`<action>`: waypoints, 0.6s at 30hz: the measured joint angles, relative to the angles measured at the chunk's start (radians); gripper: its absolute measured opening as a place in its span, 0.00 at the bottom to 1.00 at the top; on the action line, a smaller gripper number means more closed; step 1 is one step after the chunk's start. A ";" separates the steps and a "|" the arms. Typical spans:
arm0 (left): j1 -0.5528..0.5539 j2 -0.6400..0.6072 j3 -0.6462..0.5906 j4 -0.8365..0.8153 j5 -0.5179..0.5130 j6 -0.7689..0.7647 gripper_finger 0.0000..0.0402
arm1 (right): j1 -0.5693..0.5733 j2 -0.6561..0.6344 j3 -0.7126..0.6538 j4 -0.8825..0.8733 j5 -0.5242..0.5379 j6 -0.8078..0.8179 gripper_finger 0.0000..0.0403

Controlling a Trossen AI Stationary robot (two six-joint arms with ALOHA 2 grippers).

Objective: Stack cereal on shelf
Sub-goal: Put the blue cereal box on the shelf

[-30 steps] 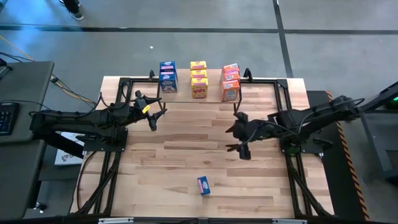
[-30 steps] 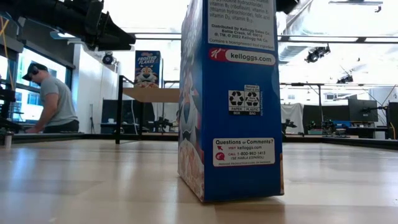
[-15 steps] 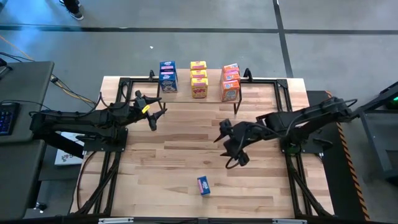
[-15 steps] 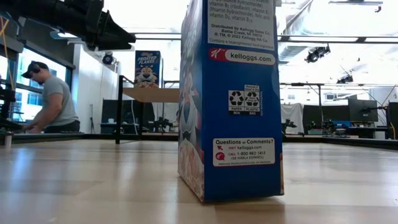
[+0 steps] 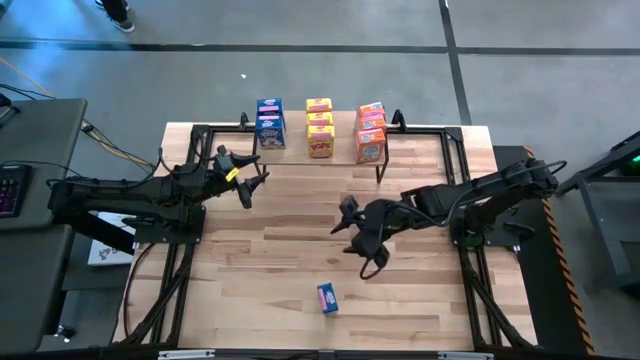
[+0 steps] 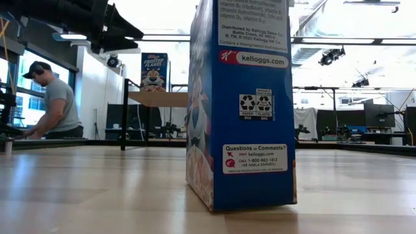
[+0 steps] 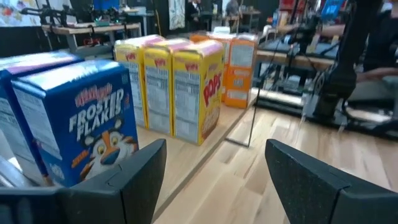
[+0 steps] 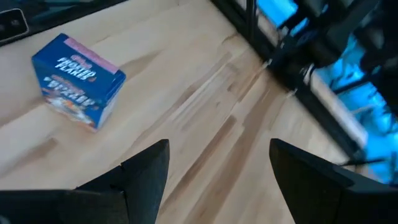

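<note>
1. You had one small blue rectangular cardboard cereal box (image 5: 327,297) standing alone on the wood-plank table (image 5: 250,270), near its front edge and well apart from the rest.
2. The other boxes, blue (image 5: 269,122), yellow (image 5: 319,127) and orange (image 5: 370,132), stood in three rows on the low light-wood shelf (image 7: 205,152) at the table's far edge.
3. Your right gripper (image 5: 357,237) hung above mid-table, between shelf and lone box, jaws apart and empty; its wrist camera looked down on that box (image 8: 78,82).
4. Your left gripper (image 5: 243,181) waited near the blue row, jaws apart, holding nothing.
5. I judge the box light, hollow and easily crushed, its printed faces slick. Take it across the two broad faces, near mid-height, with a gentle squeeze.
</note>
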 joint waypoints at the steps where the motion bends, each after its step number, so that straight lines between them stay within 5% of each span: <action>1: 0.000 0.000 0.000 0.007 0.000 0.002 0.66 | 0.000 0.000 0.000 0.014 -0.001 -0.025 0.67; 18: 0.001 0.000 0.000 0.044 0.052 0.005 0.66 | -0.040 -0.001 0.037 0.100 -0.108 -0.223 0.67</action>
